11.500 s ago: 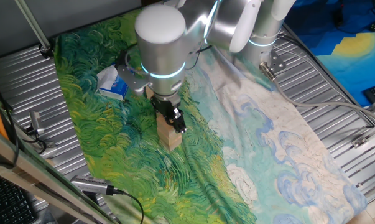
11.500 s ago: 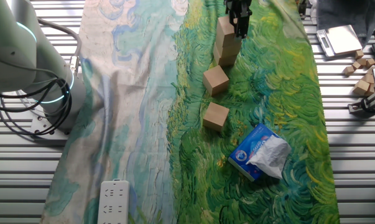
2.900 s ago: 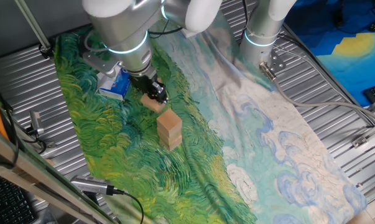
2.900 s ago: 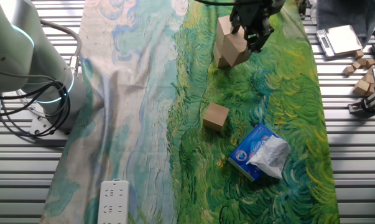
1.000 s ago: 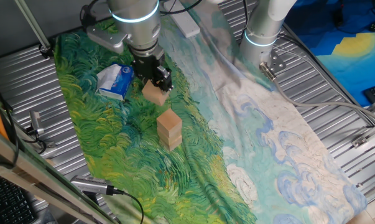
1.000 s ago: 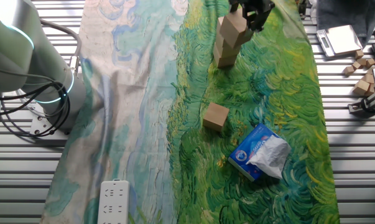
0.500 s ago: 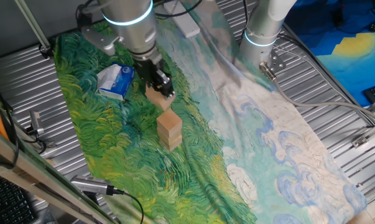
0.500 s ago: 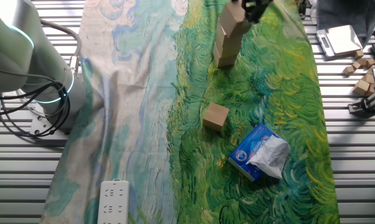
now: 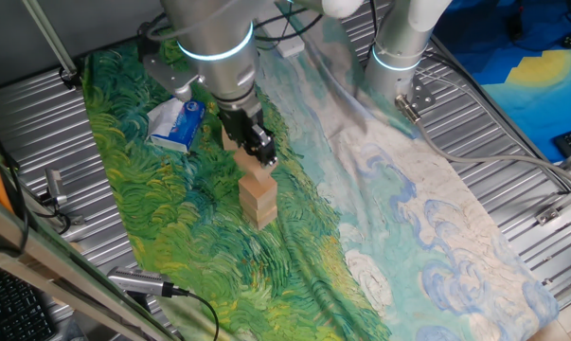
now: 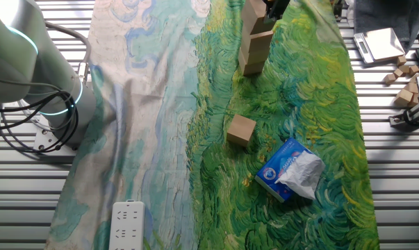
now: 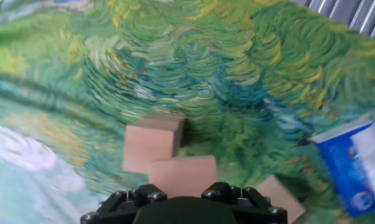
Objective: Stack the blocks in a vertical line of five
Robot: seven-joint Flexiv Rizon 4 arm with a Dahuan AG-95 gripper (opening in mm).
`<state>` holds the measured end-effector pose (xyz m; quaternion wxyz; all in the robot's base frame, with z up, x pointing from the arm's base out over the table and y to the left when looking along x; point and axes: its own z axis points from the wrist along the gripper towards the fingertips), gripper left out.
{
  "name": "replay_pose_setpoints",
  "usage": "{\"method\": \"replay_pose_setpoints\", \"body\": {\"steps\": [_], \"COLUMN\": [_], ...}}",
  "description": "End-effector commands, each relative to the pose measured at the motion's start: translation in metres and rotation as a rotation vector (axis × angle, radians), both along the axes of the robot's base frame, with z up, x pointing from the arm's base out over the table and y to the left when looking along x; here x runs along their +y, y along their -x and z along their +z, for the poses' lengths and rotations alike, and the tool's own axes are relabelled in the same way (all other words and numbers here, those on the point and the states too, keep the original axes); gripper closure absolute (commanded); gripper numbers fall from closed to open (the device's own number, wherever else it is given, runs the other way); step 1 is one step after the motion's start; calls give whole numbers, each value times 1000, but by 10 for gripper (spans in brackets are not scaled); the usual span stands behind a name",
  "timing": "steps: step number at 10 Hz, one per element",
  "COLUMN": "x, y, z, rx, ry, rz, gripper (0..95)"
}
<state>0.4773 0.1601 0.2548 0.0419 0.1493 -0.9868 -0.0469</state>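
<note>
Our black two-finger gripper (image 9: 259, 152) has its jaws pinched on a small plain tan wooden cube (image 9: 250, 156), held just above the stack of like tan wooden cubes (image 9: 258, 198) on the green swirl-painted cloth (image 9: 162, 208). From the other fixed view the carried cube (image 10: 253, 14) sits slightly off the column's line (image 10: 254, 50), so we judge a small sideways correction is due before lowering. In the hand view the carried cube (image 11: 183, 177) takes up only a small patch near the bottom edge with other tan cubes beyond it. One more loose tan cube (image 10: 241, 130) lies on the cloth, well apart from the stack, near the blue-and-white soft packet (image 10: 288, 169). These cubes look light, rigid and smooth-faced; we would take each by two opposite flat sides, mid-height, and release gently since a tall stack should topple easily.
</note>
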Motion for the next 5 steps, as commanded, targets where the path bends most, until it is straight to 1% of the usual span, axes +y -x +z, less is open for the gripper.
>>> {"method": "replay_pose_setpoints", "body": {"steps": [1, 3, 5], "x": [5, 9, 11], "y": [-2, -4, -6], "z": [-4, -7, -9], "rx": [-5, -6, -14], "ry": [3, 5, 8], "rz": [-9, -11, -7], "gripper": [950, 950, 950]}}
